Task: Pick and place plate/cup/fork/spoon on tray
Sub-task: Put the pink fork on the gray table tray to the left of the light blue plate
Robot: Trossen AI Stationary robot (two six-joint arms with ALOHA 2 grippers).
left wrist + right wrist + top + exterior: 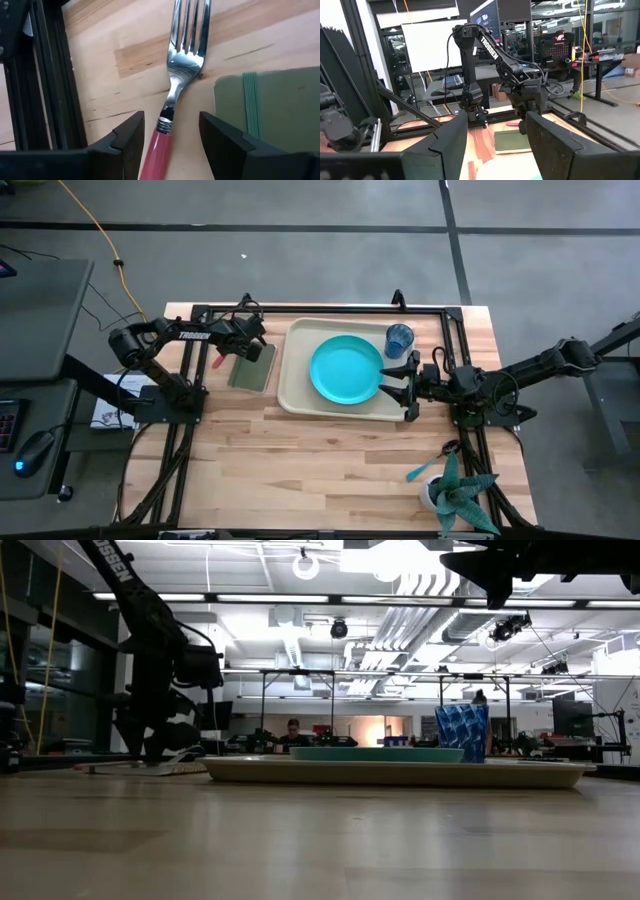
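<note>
The fork (172, 90) handle's end is cut off between the left tool's fingers (125, 145).

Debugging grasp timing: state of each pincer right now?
Left pincer: open, straddling the fork handle, not gripping.
Right pincer: open, empty, held high above the tray's right side.

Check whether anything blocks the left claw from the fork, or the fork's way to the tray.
Nothing blocks the open left claw straddling the fork. The green pad lies between fork and tray.
</note>
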